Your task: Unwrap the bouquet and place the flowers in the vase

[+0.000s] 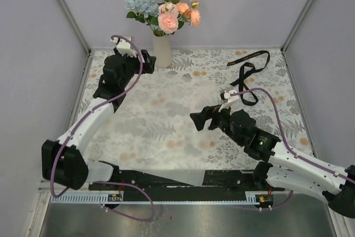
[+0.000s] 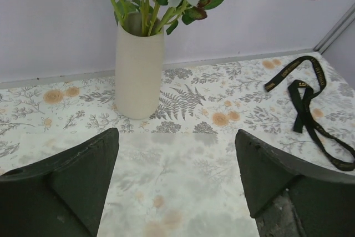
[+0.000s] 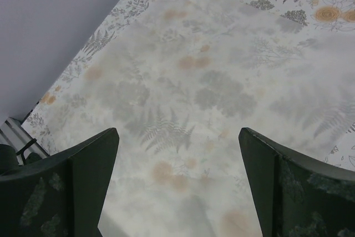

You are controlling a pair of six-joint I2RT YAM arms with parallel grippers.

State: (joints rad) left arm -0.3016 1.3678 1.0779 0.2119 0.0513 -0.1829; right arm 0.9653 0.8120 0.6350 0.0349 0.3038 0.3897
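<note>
Left pincer (image 2: 177,159) gapes empty near vase (image 2: 138,70) holding flowers (image 1: 168,20).

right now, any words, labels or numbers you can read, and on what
Nothing can be read for certain.
Gold lettering along the black ribbon: there is print, but it is too small and blurred to read.
Vase: plain, no text.
Tablecloth: fern and flower pattern only, no words.

Flowers (image 1: 166,6) stand in the vase (image 1: 162,50), far back on the table (image 1: 294,116) (ribbon (image 1: 248,70) to its right), paper sheet (image 1: 161,115) flat before it.
</note>
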